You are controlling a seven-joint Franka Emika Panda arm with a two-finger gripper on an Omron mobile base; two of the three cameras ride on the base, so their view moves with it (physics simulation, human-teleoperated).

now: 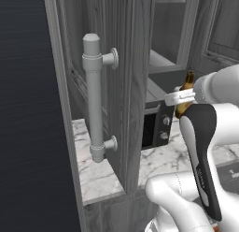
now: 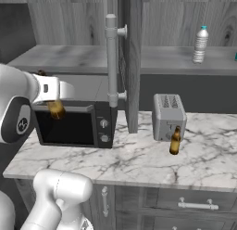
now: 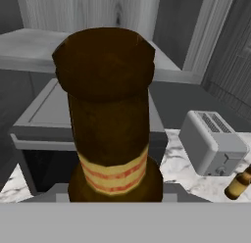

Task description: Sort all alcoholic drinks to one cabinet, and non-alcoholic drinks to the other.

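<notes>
My gripper (image 1: 180,97) (image 2: 53,95) is shut on an amber-brown beer bottle (image 1: 187,91) (image 2: 56,108) and holds it upright in the air in front of the microwave. In the hand view this bottle (image 3: 109,119) stands very close, with its neck and striped label showing. A second beer bottle (image 2: 175,141) (image 3: 238,184) stands on the marble counter in front of the toaster. The clear ribbed water bottle (image 2: 200,44) stands on the right cabinet's shelf (image 2: 180,64). The left cabinet's shelf (image 2: 78,57) (image 1: 161,63) lies behind and above the held bottle, with its door (image 1: 126,86) swung open.
The open door's thick pale bar handle (image 1: 94,97) (image 2: 111,62) juts out close to the arm. A black microwave (image 2: 74,124) (image 1: 156,126) sits behind the held bottle. A grey toaster (image 2: 168,117) (image 3: 213,141) stands on the counter (image 2: 139,164) to the right.
</notes>
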